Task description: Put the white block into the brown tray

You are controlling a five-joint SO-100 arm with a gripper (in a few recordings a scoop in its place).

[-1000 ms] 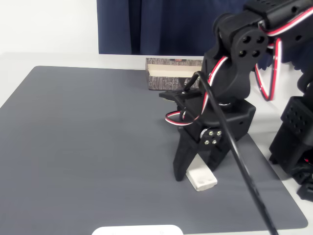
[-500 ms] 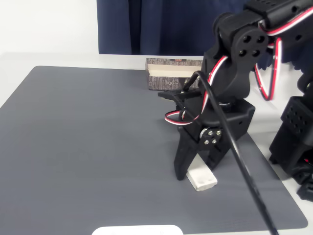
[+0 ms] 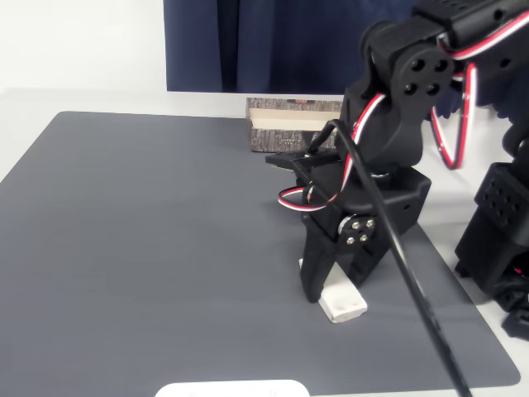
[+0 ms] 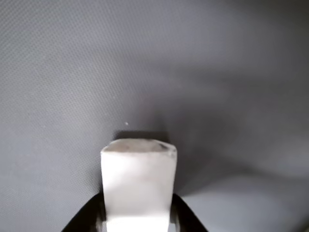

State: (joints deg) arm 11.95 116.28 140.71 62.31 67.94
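Observation:
The white block (image 3: 342, 303) lies on the grey mat at the front right, its near end sticking out from under the black gripper (image 3: 335, 285). In the wrist view the white block (image 4: 138, 181) fills the gap between the two dark fingers (image 4: 89, 216), which are closing on both of its sides; the gripper is not yet shut on it. The block's lower edge rests on or just above the mat. The brown tray (image 3: 291, 125) stands at the mat's far edge, behind the arm, with bark-patterned walls and a pale inside.
A wide white rounded plate (image 3: 231, 389) peeks in at the bottom edge of the fixed view. Another black arm base (image 3: 496, 240) stands off the mat at the right. The grey mat (image 3: 140, 248) lies open to the left.
The fingers have closed in on the white block; the left finger moved right toward it. The block stayed where it was.

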